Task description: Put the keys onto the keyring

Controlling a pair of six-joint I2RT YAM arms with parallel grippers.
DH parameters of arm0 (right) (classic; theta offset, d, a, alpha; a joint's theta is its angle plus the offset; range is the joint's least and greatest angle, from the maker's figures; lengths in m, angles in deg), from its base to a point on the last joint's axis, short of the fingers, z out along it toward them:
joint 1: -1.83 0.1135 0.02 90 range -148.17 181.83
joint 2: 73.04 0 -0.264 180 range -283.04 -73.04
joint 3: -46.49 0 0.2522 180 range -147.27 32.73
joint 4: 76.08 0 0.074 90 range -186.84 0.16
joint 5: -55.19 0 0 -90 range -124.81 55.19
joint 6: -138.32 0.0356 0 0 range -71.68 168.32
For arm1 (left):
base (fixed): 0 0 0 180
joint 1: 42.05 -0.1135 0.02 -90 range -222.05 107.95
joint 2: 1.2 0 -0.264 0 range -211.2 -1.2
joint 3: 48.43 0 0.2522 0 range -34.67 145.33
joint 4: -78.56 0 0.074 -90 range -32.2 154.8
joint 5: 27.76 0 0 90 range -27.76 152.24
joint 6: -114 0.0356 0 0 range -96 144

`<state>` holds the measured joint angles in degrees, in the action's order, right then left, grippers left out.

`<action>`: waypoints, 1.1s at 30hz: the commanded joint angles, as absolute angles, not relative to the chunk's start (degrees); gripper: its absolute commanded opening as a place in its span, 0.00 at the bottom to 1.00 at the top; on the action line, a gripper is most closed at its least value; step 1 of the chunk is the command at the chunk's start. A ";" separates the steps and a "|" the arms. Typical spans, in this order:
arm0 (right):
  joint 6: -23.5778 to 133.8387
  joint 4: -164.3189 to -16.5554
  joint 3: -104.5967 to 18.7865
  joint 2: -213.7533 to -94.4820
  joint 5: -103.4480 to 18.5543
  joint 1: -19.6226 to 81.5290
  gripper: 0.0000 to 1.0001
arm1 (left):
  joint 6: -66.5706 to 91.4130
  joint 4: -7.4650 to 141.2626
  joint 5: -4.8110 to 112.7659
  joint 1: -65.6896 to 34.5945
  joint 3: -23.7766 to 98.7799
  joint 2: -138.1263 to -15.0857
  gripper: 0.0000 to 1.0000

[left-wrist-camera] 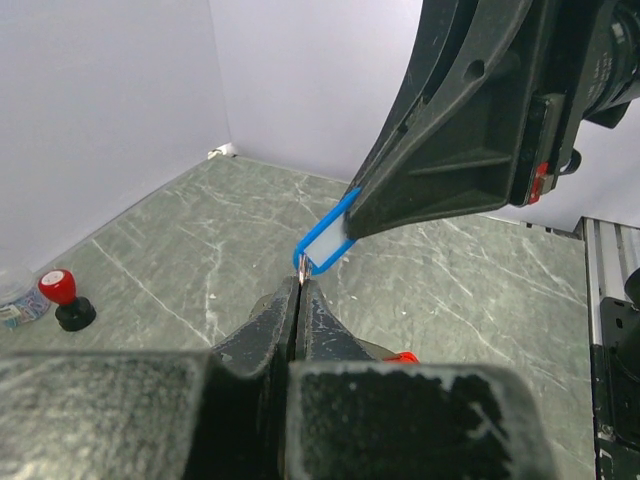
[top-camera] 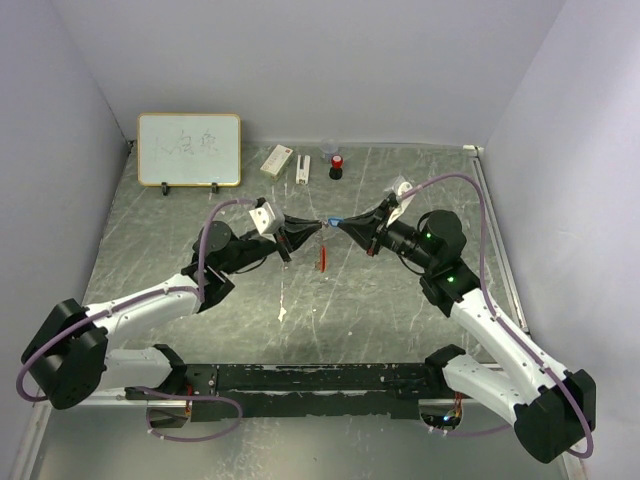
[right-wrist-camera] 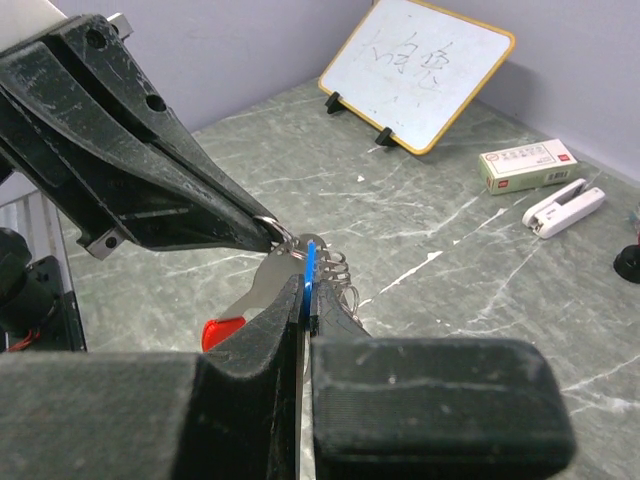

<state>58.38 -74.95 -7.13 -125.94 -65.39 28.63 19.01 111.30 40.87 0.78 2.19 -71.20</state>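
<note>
My left gripper (top-camera: 316, 227) (left-wrist-camera: 300, 283) is shut on the thin metal ring of the keyring (right-wrist-camera: 270, 228), held above the table. A grey strip with a red end (right-wrist-camera: 240, 305) hangs from the ring, and it shows red in the top view (top-camera: 322, 258). My right gripper (top-camera: 344, 223) (right-wrist-camera: 309, 280) is shut on the blue key (right-wrist-camera: 311, 252) (left-wrist-camera: 325, 240) tag. It holds the tag tip to tip against the ring, next to a few small chain links (right-wrist-camera: 345, 272). The red-headed key is the strip that hangs from the ring.
At the back of the table stand a small whiteboard (top-camera: 189, 149) (right-wrist-camera: 420, 70), a white box (top-camera: 277, 160) (right-wrist-camera: 525, 165), a white stapler (top-camera: 302, 168) (right-wrist-camera: 565, 208) and a small red-and-black stamp (top-camera: 337, 165) (left-wrist-camera: 62, 298). Purple walls close in the back and sides.
</note>
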 commanded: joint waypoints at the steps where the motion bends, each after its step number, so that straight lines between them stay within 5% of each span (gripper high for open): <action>1: 57.22 -75.67 -9.66 -126.26 -64.93 28.37 0.00 | 18.29 113.79 38.56 0.61 4.53 -71.94 0.07; 33: 56.78 -75.99 -11.21 -125.94 -66.88 28.36 0.00 | 18.29 112.66 37.22 0.67 6.42 -74.84 0.07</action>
<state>57.33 -76.04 -9.68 -126.27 -66.20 28.52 19.01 110.68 38.51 0.80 4.14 -75.15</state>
